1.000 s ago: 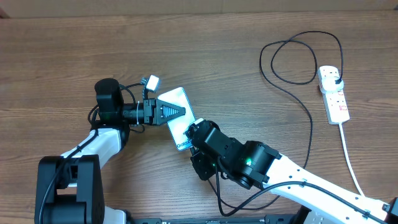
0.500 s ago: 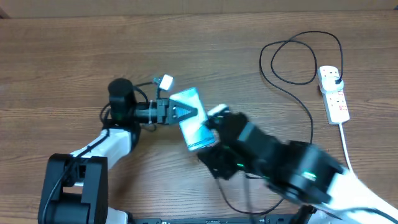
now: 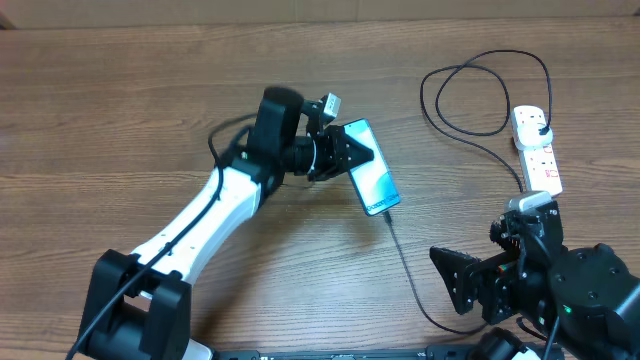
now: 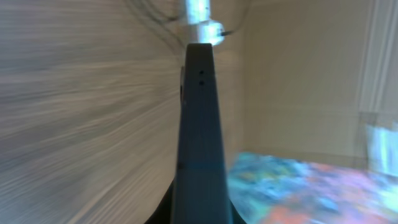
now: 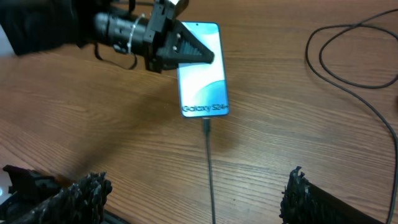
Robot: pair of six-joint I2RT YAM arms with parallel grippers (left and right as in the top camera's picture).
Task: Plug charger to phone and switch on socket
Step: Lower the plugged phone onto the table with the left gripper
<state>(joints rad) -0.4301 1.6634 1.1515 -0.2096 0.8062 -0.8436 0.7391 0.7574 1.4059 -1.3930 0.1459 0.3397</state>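
Left gripper (image 5: 208, 56): my fingers are closed tight together into one dark wedge. The tip lies over the upper end of the slim rectangular phone with the light-blue screen (image 5: 202, 87). It holds the phone. My left wrist view is smeared: one dark finger up the middle, blurred blue to its right.

The phone is held up in the air above the middle of the brown wood-grain table (image 3: 120, 110), screen up and set at a slant. The small dark text is at the end away from my left fingers.

Long thin black charger cable (image 5: 210, 168): its small connector tip (image 5: 206, 125) meets the phone's lower short edge, in line with it and with no gap that I can see. From there the cable runs down toward my right arm. At the far right it makes a loose loop, and its black plug (image 3: 540, 124) sits in the upper end of the white elongated power strip (image 3: 535, 160).

The power strip lies at the right edge of the table, well apart from the phone. Its red marks are too small to read the switch position. A thick white cord (image 3: 565, 260) trails from its lower end.

Right gripper (image 5: 196, 180): my fingers are spread wide and hold nothing. It hovers high at the near right. The cable passes between the fingers in my wrist view, untouched.
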